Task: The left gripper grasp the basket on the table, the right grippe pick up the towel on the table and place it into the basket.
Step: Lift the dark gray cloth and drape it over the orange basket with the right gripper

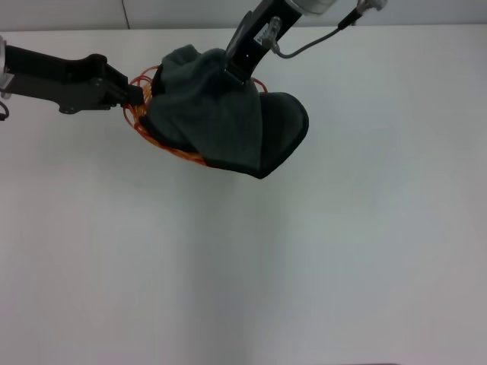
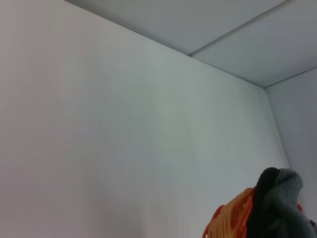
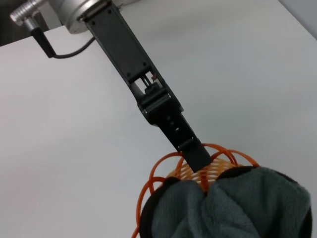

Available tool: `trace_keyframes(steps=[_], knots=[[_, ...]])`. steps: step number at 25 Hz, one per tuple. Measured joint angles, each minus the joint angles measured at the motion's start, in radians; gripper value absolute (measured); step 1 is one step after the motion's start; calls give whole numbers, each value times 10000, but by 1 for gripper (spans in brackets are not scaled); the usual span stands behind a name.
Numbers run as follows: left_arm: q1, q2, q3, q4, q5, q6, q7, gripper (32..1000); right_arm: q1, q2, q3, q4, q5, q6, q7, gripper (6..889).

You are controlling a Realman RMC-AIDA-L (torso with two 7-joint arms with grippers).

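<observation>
The orange wire basket [image 1: 138,120] is held up over the far left-centre of the white table [image 1: 319,258]. My left gripper [image 1: 139,93] reaches in from the left and is shut on the basket's left rim. The dark grey-green towel [image 1: 221,122] lies bunched over the basket, covers most of it, and spills past its right side. From above, my right gripper [image 1: 230,74] comes down onto the towel's top and is shut on it. In the right wrist view my left gripper's black finger [image 3: 190,146] ends at the basket [image 3: 157,174] rim beside the towel [image 3: 242,208]. The left wrist view shows basket [image 2: 232,219] and towel [image 2: 285,201] at its corner.
Bare white tabletop spreads in front of and to the right of the basket. The table's far edge runs just behind both arms. A thin cable [image 1: 308,42] loops off my right arm above the towel.
</observation>
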Motion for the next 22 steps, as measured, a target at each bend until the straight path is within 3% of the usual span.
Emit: trace_keyframes(steps=[14,22], knots=[[-48,-10,0,14,-5,11,0,99,16,69,-363,542,46,620,-138,71],[-52,-15,0,-26,-4,7,14,99,17,69,-355,519,65,739,-26,70]])
